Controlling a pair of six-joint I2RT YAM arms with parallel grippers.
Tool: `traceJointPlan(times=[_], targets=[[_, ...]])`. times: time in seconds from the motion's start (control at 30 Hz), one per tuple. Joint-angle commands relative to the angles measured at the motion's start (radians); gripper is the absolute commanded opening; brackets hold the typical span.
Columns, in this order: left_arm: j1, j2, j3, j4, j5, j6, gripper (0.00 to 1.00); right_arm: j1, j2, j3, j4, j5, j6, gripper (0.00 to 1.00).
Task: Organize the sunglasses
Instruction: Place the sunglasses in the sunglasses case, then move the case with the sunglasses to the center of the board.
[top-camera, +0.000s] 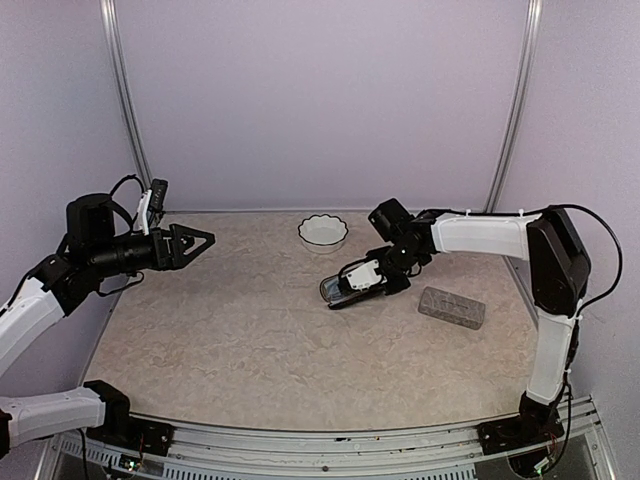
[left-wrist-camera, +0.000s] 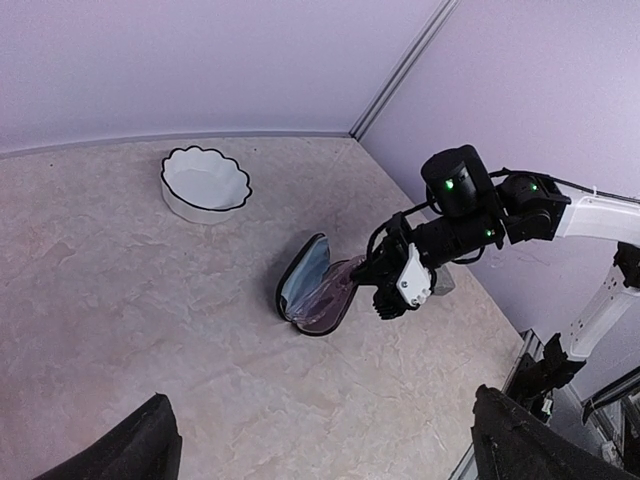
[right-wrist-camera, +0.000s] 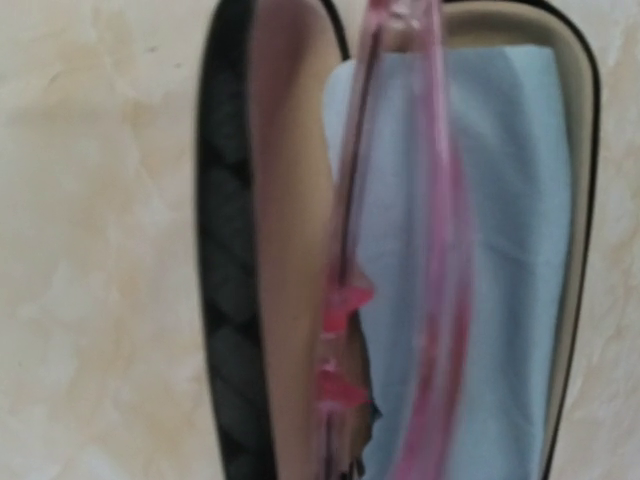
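Sitting edge-on over a light blue cloth (right-wrist-camera: 510, 200), the pinkish translucent plastic sunglasses (right-wrist-camera: 440, 250) lie in the open black oblong case (right-wrist-camera: 225, 300): nearly stowed, I judge, the case left to close. The right gripper (left-wrist-camera: 385, 292) is at them, its grip impossible to tell; the left gripper (top-camera: 195, 243) hangs spread wide, well apart.
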Motion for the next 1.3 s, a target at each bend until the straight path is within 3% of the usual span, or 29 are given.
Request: traceJointPlan(times=[0.0,0.13,0.6,0.73,1.0,1.1,1.17,1.27], targets=[[0.012,-0.011,-0.002,0.023,0.013,0.015,0.99,-0.008,0.020,0.007,0.035,-0.002,0.021,0.11],[0.014,-0.013,-0.002,0.022,0.013,0.014,0.99,-0.009,0.021,0.004,0.054,0.019,0.025,0.24],[0.015,0.000,-0.007,0.054,0.030,-0.005,0.99,-0.017,-0.117,0.015,0.091,-0.004,0.169,0.40],[0.015,0.018,-0.006,0.063,0.036,-0.006,0.99,-0.024,-0.194,-0.014,0.171,-0.016,0.297,0.51],[-0.001,0.049,-0.032,0.090,-0.001,-0.061,0.99,-0.066,-0.335,-0.105,0.475,0.118,0.582,0.68],[-0.033,0.071,-0.040,0.099,-0.016,-0.071,0.99,-0.089,-0.386,-0.163,0.607,0.154,0.726,0.81],[-0.059,0.082,-0.037,0.101,-0.041,-0.073,0.99,-0.107,-0.413,-0.195,0.675,0.158,0.856,0.98],[-0.103,0.097,-0.032,0.106,-0.085,-0.074,0.99,-0.133,-0.410,-0.189,0.698,0.146,1.080,1.00]])
